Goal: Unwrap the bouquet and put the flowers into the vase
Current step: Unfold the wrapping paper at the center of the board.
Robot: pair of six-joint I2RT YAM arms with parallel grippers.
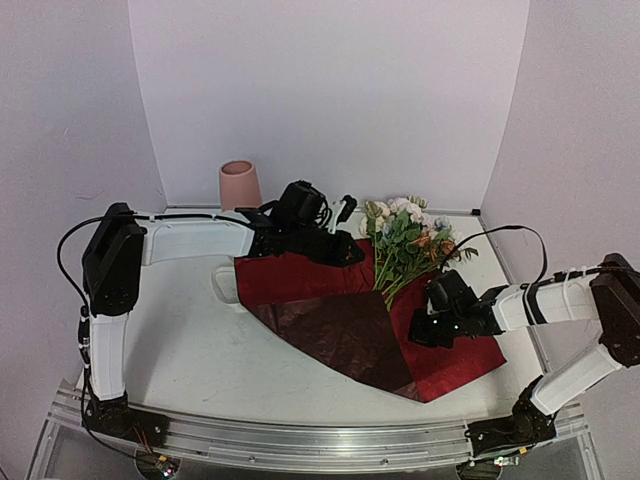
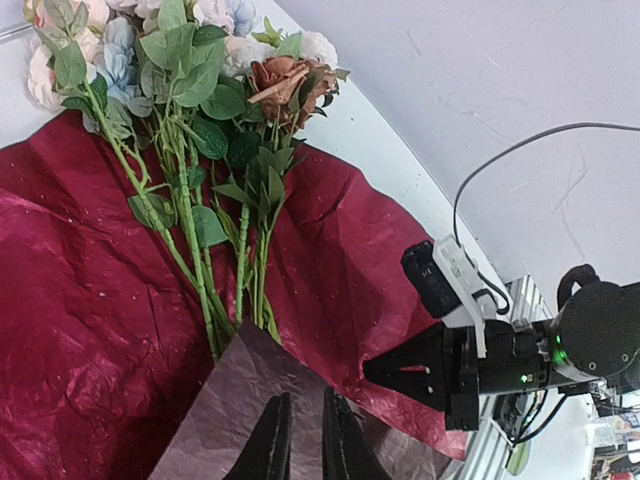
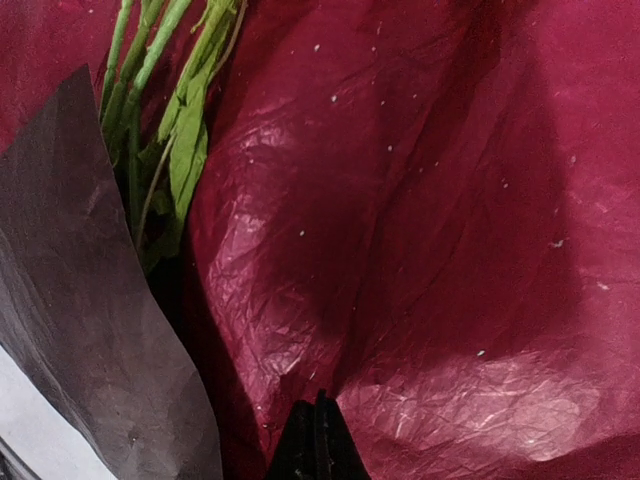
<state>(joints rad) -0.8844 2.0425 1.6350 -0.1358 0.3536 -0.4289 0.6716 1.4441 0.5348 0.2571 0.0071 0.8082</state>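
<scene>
The bouquet lies unwrapped. Its flowers point(image 1: 405, 232) point(image 2: 190, 110) rest on spread dark red wrapping paper point(image 1: 310, 280) point(image 2: 70, 300) point(image 3: 420, 200), blooms toward the back wall. The green stems point(image 3: 150, 60) run under a darker purple-brown sheet point(image 1: 345, 335) point(image 2: 240, 400). The salmon-pink vase point(image 1: 240, 184) stands upright at the back left. My left gripper point(image 1: 355, 258) point(image 2: 300, 435) hovers over the paper's far edge, open by a narrow gap, with nothing between its fingers. My right gripper point(image 1: 418, 325) point(image 2: 368, 370) point(image 3: 317, 405) is shut on nothing, just above the red paper, right of the stems.
White backdrop walls close in the table at the back and both sides. A low white object point(image 1: 222, 285) pokes out from under the paper's left edge. An aluminium rail point(image 1: 300, 440) runs along the near edge. A black cable point(image 1: 510, 232) loops above the right arm.
</scene>
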